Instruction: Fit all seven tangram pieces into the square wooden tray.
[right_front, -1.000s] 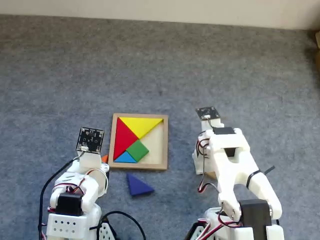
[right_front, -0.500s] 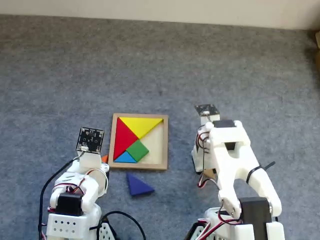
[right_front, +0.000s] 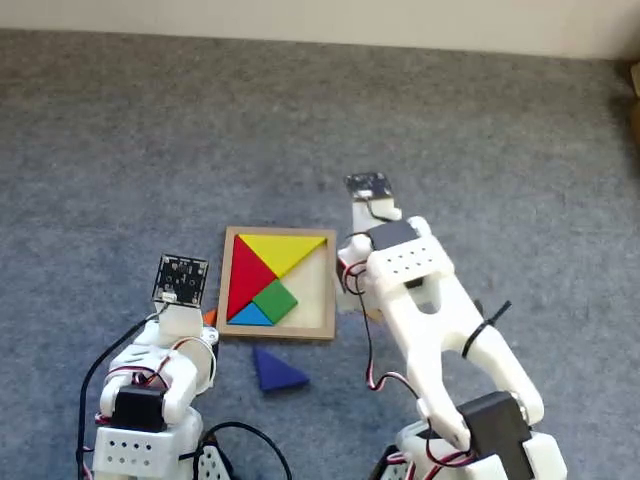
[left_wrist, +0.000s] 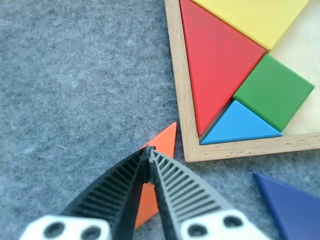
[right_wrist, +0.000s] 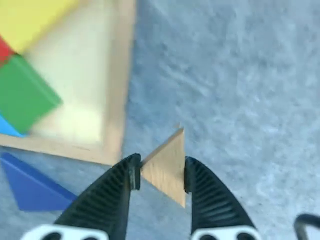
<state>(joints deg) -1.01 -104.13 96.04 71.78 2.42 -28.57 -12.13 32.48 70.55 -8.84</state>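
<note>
- The right pincer (right_wrist: 161, 172) is pinching the pale plain-wood triangle (right_wrist: 170, 186) by two of its edges. It is holding the piece over the grey felt desk (right_wrist: 240, 75), just beside the rim of the square wooden tray (right_wrist: 120, 100), at the tray's 3 o'clock side.
- The big yellow triangle (right_front: 283, 251), big red triangle (right_front: 247, 280), green square (right_front: 274, 299) and small light-blue triangle (right_front: 250, 314) are already lying inside. The tray floor is showing bare from 3 to 5 o'clock.
- I am judging that the piece should go over the rim with some height. Then it should be turned until its edges are matching the gap, lowered flat, and released only when it is seated.
- The left pincer (left_wrist: 149, 150) is pressed together on nothing, above the orange flat piece (left_wrist: 167, 140) at the tray's 7 o'clock corner.
- The dark blue triangle (right_front: 277, 370) is lying at the tray's 6 o'clock.
</note>
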